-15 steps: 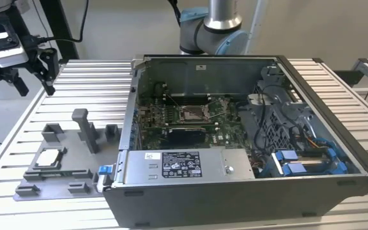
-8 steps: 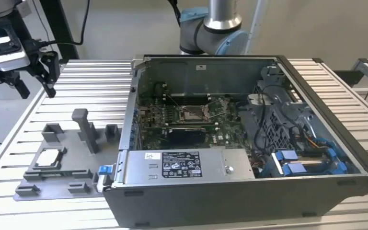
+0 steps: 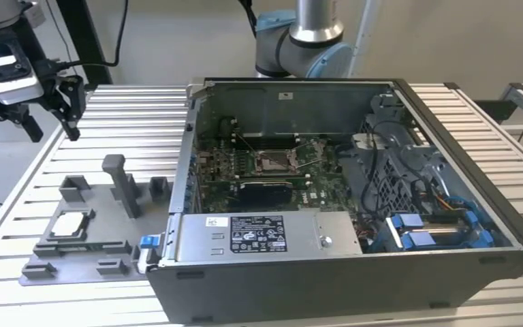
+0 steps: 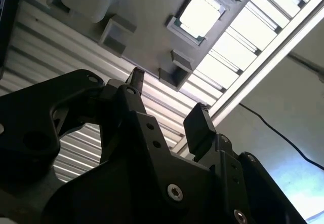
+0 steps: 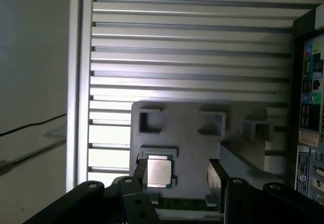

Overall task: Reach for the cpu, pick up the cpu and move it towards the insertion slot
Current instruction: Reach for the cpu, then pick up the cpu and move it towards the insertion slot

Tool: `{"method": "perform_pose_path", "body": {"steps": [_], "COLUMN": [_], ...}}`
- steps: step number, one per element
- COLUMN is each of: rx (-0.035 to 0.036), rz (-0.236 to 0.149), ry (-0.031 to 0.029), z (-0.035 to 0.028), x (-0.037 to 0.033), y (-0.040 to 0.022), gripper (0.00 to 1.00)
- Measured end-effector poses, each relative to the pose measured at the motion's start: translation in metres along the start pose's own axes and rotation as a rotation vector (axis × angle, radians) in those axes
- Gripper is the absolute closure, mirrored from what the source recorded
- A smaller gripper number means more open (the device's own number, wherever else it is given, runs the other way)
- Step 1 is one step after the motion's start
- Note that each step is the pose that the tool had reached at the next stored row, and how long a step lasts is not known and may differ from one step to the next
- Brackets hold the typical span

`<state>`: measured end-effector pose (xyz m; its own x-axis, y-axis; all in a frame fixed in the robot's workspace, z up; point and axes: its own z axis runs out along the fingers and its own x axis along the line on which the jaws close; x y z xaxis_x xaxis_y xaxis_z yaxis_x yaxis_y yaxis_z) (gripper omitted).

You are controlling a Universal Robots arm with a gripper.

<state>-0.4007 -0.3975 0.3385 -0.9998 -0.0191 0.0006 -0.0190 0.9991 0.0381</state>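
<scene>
The cpu [image 3: 71,223] lies flat in a holder on the grey fixture plate [image 3: 107,240], at the exterior view's left on the slatted table. It shows as a pale square in the second wrist view [image 4: 201,15] and as a silvery square in the first wrist view [image 5: 158,172]. My gripper [image 3: 51,126] hangs well above the table, behind the fixture, open with nothing between its fingers [image 4: 198,118]. In the first wrist view the gripper [image 5: 177,176] frames the fixture, one fingertip beside the cpu. The insertion slot [image 3: 275,161] sits on the green board inside the open computer case.
The open computer case [image 3: 334,272] takes up the middle and the exterior view's right, with a power supply [image 3: 257,236] at its front and blue cables [image 3: 425,231]. Upright grey posts [image 3: 120,180] rise from the fixture. The arm's base [image 3: 302,41] stands behind the case.
</scene>
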Motion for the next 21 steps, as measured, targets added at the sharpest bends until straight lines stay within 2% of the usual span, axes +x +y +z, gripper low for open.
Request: {"method": "perform_pose_path", "body": {"steps": [6,7,12,15,21], "rx": [0.0000,-0.0001,-0.0003,-0.0030,-0.0036], "rz": [0.000,0.000,0.000,0.000,0.000], "ry": [-0.0001,-0.0001,-0.0001,-0.0002,-0.0002], "z": [0.0000,0.0000,0.0012,0.0038,0.0087], "x": [0.0010,0.0010,0.0011,0.0011,0.0010], "y": [-0.0024,-0.0024,-0.0025,-0.0026,-0.0028], "gripper": [1.00,0.00,0.00,0.00,0.00]}}
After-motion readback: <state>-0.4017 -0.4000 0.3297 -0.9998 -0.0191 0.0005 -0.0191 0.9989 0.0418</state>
